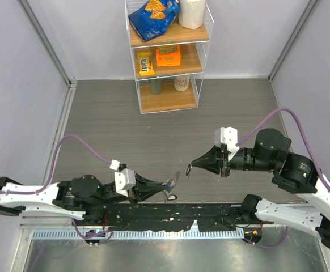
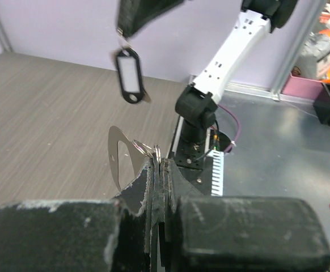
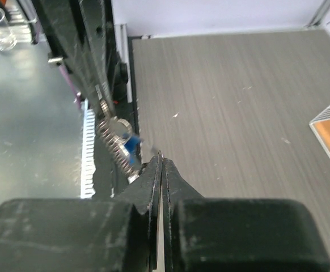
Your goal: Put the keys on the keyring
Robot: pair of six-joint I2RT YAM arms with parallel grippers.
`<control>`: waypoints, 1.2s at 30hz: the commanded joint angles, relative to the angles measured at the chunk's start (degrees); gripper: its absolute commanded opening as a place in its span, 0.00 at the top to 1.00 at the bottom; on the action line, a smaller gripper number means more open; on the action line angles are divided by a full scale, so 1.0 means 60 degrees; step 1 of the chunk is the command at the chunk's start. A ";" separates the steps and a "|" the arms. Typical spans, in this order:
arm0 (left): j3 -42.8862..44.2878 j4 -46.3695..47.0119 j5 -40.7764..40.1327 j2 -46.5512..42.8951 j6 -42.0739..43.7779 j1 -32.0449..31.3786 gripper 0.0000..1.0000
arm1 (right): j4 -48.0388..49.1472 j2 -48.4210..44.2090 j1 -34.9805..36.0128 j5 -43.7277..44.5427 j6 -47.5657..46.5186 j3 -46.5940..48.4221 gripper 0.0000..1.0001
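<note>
Keyring (image 2: 118,161) in left claw (image 1: 164,186), key (image 1: 189,169) tag in right claw (image 1: 194,165) just beyond it, apart.

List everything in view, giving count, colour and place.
keyring: one, grey oval loop, clamped in the left claw
key tag: one, black with a white label, hanging from the right claw
blue tag: one, blue, by the keyring's chain
shelf rack: one, white wire and wood, far side of the table
snack packs: three; blue bag on the top shelf, yellow bag and orange box on the middle shelf
table: one, grey wood grain
left claw: one, black, shut
right claw: one, black, shut
</note>
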 commanded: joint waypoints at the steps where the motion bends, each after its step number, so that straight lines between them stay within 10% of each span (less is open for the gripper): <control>1: 0.0512 0.0616 -0.1148 -0.0275 0.0198 -0.0032 1.00 | -0.0740 0.0307 0.0058 -0.0936 0.0016 0.0349 0.94; 16: 0.0555 0.0454 -0.1237 -0.0289 0.0593 -0.0032 1.00 | 0.2671 0.0952 0.0175 -0.2901 0.3296 -0.1043 0.94; 36: 0.0424 0.0366 0.0872 -0.0538 0.0901 -0.0032 1.00 | 0.2820 0.1655 0.0424 -0.2536 0.3708 -0.0706 0.94</control>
